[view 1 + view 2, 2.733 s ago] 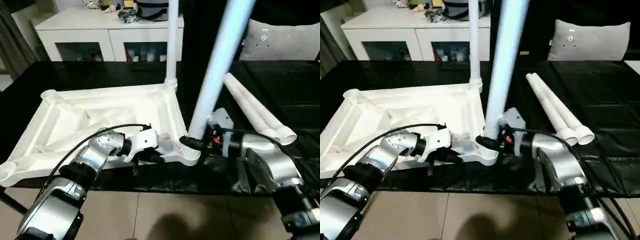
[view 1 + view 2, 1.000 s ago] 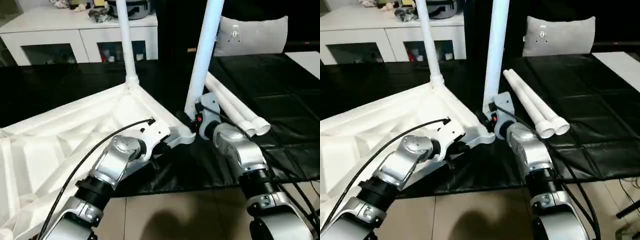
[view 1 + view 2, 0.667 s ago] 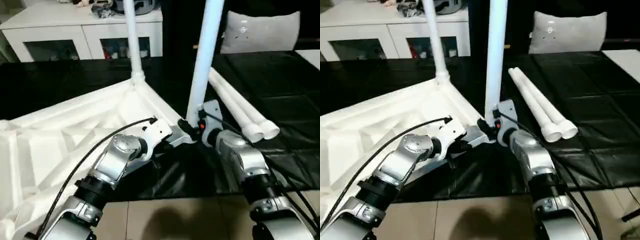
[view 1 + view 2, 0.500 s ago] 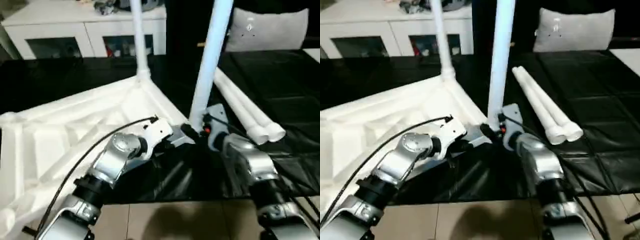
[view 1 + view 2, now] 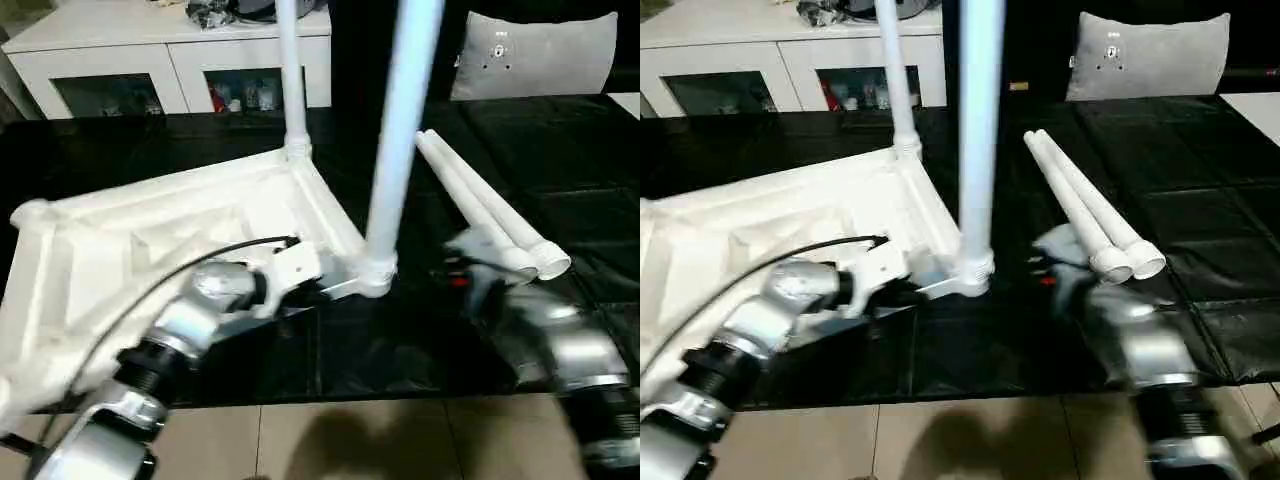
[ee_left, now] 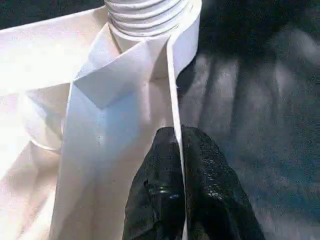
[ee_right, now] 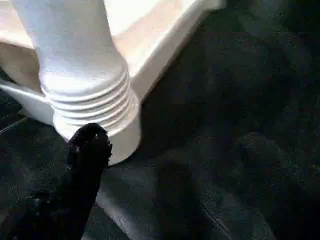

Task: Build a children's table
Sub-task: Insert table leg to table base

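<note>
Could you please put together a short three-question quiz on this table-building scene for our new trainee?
1. True or false: two legs stand upright in the tabletop.
2. What does the left claw pinch?
A. a loose leg
B. the tabletop's rim
C. the cushion
3. Fill in: the two spare legs lie side by side on the black ____, to the robot's right of the tabletop.

Key: 1 true; 2 B; 3 surface.
</note>
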Controlling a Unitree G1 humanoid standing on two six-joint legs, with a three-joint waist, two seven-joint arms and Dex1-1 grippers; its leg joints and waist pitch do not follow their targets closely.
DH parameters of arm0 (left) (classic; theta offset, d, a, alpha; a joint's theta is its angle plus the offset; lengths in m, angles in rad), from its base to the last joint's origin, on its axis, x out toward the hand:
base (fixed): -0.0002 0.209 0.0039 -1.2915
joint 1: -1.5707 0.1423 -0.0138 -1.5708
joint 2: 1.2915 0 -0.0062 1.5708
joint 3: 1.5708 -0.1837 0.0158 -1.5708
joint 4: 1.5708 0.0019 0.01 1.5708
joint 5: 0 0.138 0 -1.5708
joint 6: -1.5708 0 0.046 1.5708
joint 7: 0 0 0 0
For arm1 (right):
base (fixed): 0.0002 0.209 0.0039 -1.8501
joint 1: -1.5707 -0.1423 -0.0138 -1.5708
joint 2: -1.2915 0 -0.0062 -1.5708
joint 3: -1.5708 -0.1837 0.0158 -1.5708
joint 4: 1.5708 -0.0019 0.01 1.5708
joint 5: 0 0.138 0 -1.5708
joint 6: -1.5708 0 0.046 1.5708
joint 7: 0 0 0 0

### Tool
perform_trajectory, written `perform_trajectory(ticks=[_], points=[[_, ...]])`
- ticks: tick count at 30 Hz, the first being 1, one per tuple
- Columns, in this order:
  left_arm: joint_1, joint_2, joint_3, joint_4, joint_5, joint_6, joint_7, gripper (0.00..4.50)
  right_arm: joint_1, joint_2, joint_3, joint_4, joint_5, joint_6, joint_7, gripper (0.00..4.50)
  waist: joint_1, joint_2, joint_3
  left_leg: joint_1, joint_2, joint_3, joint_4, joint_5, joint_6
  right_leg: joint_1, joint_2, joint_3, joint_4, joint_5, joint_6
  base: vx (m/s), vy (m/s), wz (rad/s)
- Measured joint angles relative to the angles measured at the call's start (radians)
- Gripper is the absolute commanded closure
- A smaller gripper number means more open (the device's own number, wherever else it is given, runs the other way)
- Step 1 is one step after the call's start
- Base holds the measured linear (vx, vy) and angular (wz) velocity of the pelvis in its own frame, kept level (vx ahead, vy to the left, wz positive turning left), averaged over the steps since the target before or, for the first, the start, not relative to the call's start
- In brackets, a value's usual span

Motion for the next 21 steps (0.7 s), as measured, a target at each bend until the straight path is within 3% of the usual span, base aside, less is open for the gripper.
perform_trajectory(ticks=[6, 10, 21], points=[[-0.019, 0.039, -0.026, 0.035, -0.001, -0.096, -0.106, 4.5, -0.022, -0.032, 0.07, -0.006, 0.007, -0.033, 0.201, 0.05, 0.01, 0.0, 0.0, -0.001, 0.001, 0.001, 0.006, 0.0, 0.001, -0.001, 0.0, 0.0, 0.005, -0.001, -0.001, 0.0, 0.0, 0.0], [-0.012, 0.046, -0.041, 0.018, -0.013, -0.116, -0.175, 4.5, -0.055, -0.037, 0.104, 0.0, 0.017, -0.045, 0.294, 0.05, 0.026, 0.0, 0.0, -0.001, 0.001, 0.001, 0.01, 0.0, 0.001, -0.001, -0.001, 0.0, 0.008, -0.001, -0.001, 0.0, 0.0, 0.0], [-0.012, 0.042, -0.06, 0.021, -0.021, -0.15, -0.218, 4.5, -0.09, -0.015, 0.129, 0.057, 0.032, -0.051, 0.391, 0.97, 0.045, -0.001, -0.001, -0.001, 0.002, 0.004, 0.01, 0.001, 0.002, -0.001, -0.002, 0.0, 0.01, -0.001, -0.001, 0.0, 0.0, 0.0]])
